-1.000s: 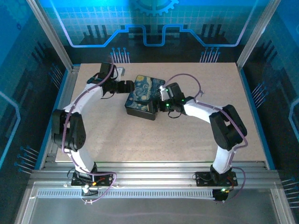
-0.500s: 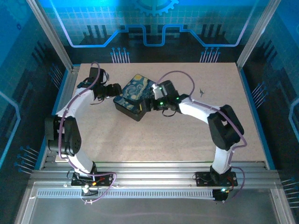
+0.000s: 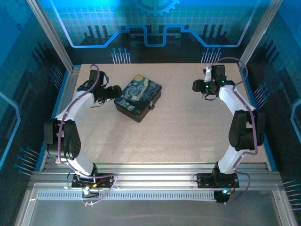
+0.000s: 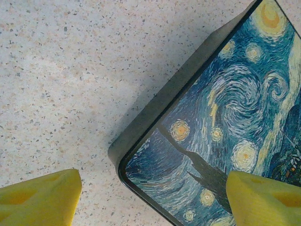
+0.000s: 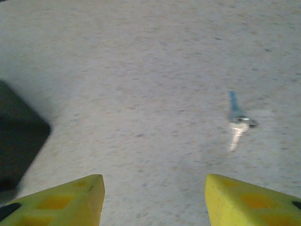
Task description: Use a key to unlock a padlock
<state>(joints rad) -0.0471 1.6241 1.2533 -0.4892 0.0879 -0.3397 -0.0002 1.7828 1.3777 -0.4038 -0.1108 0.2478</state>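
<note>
Speckled beige table (image 3: 188, 136): the work surface, inside a blue-lit enclosure.

Dark rectangular box with a swirly blue-and-yellow starry-night lid (image 3: 138, 96): lies flat, left of table centre and toward the far side, turned at an angle to the table edges.

Left gripper (image 3: 114, 92): at the box's left corner. In the left wrist view the gripper (image 4: 150, 202) is released. Its yellow fingertips (image 4: 40, 197) are spread wide, one over bare table and the other over the printed lid, with the box corner (image 4: 122, 157) between them. It grasps nothing.

Right gripper (image 3: 196, 86): at the far right of the table, well apart from the box. In the right wrist view the claw (image 5: 157, 200) is released, with only bare table between the yellow pads.

Small silvery key with a blue end (image 5: 237, 122): lies on the table ahead of the right fingers, nearer the right-hand one, untouched. It is blurred.

Tiny dark padlock with a silvery shackle (image 3: 151, 105): sits at the box's side wall facing the right arm. Too small to tell whether it is locked.
</note>
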